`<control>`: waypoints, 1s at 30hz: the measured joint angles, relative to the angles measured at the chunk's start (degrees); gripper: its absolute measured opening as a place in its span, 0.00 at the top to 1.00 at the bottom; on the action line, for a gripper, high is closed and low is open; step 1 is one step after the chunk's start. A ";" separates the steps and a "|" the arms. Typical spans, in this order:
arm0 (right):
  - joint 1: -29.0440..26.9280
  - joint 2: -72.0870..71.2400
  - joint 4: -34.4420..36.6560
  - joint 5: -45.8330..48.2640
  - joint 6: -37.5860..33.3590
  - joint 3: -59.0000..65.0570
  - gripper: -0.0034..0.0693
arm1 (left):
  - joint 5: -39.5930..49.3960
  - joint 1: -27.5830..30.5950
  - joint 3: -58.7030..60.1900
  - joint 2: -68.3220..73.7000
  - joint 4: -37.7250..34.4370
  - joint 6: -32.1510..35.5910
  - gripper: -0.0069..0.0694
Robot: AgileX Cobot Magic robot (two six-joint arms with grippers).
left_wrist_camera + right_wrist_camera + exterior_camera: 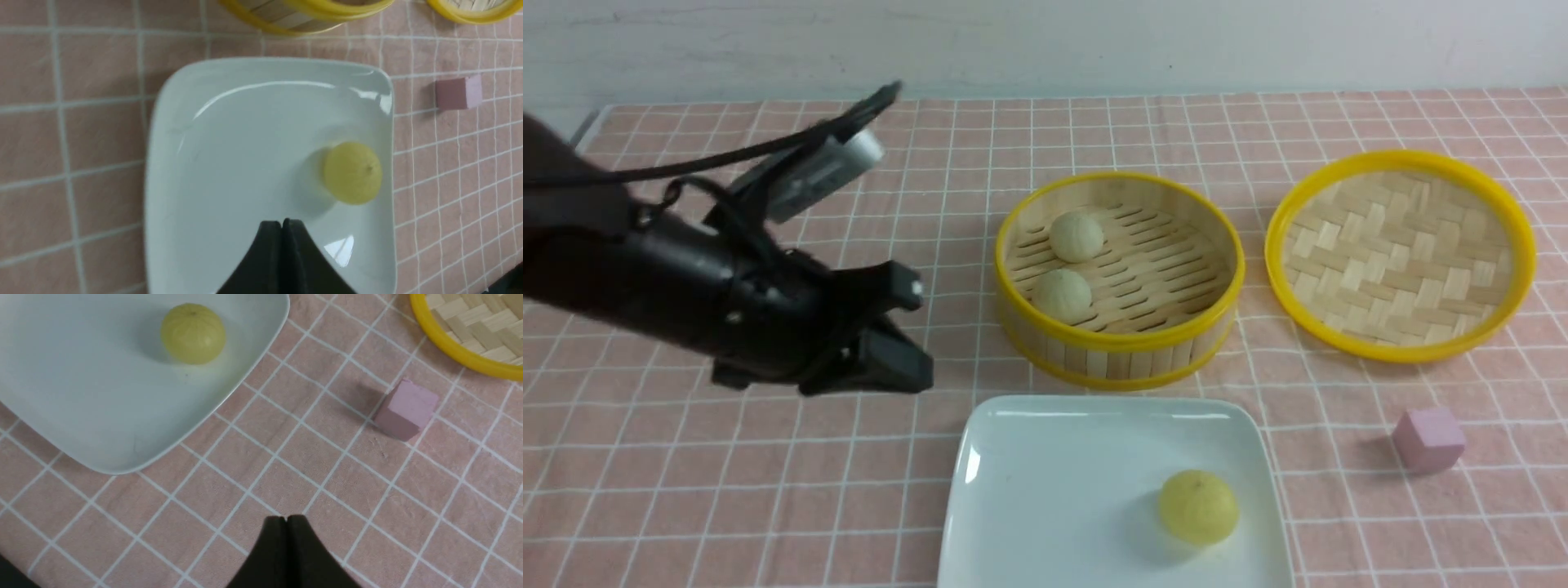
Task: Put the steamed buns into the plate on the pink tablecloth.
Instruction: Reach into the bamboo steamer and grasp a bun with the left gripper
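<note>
Two pale beige steamed buns [1076, 236] [1062, 295] lie in the bamboo steamer basket [1120, 278]. A yellow steamed bun [1198, 506] [353, 172] [193, 333] rests in the white square plate [1045, 498] [229, 163] [81, 400] on the pink tablecloth [686, 490]. My left gripper [915, 359] [282, 222] hovers left of the plate's far corner, shut and empty. My right gripper [285, 518] is shut with nothing in it, over bare cloth near the plate's corner; it is out of the front view.
The woven bamboo lid [1401, 253] [470, 326] lies upturned at the right of the basket. A small pink cube [1427, 439] [458, 92] [404, 409] sits on the cloth right of the plate. A pale wall bounds the table's far edge.
</note>
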 joint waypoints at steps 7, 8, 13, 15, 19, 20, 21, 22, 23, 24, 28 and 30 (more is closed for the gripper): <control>0.00 -0.49 -0.14 -1.40 0.00 1.62 0.97 | -1.33 -12.04 -17.02 14.54 14.33 -19.10 0.74; 0.00 -0.49 -0.14 -1.64 0.00 1.68 0.97 | -0.64 -13.26 -19.89 16.76 17.30 -21.83 0.69; 0.00 -0.49 -0.14 -2.26 0.00 1.68 0.96 | 0.51 -17.08 -33.85 26.41 33.10 -30.29 0.47; 0.00 -0.49 -0.14 -2.70 0.00 1.68 0.96 | 0.51 -17.63 -37.60 29.06 36.14 -30.74 0.44; 0.00 -0.49 -0.14 -4.10 0.00 1.68 0.96 | 0.68 -18.27 -44.24 34.89 40.28 -30.99 0.42; 0.00 -0.49 -0.14 -4.44 0.00 1.68 0.96 | 0.68 -18.27 -45.57 36.49 40.84 -30.99 0.42; 0.00 -0.49 -0.14 -4.76 0.00 1.68 0.96 | 0.68 -18.33 -46.47 37.73 41.67 -30.94 0.42; 0.00 -0.49 -0.14 -4.99 0.00 1.68 0.96 | 0.68 -18.37 -47.22 38.89 42.54 -30.94 0.43; 0.00 -0.49 -0.14 -5.04 0.00 1.68 0.96 | 0.68 -18.37 -47.78 39.99 43.31 -30.94 0.44; 0.00 -0.49 -0.14 -5.06 0.00 1.68 0.96 | 0.68 -18.37 -48.34 41.72 45.43 -30.94 0.48; 0.00 -0.49 -0.08 -5.44 0.00 2.66 0.95 | 1.02 -18.37 -48.66 44.95 49.11 -31.13 0.74; 0.00 -0.49 -0.08 -5.44 0.00 3.64 0.95 | 1.36 -18.37 -49.04 44.63 49.52 -31.40 0.84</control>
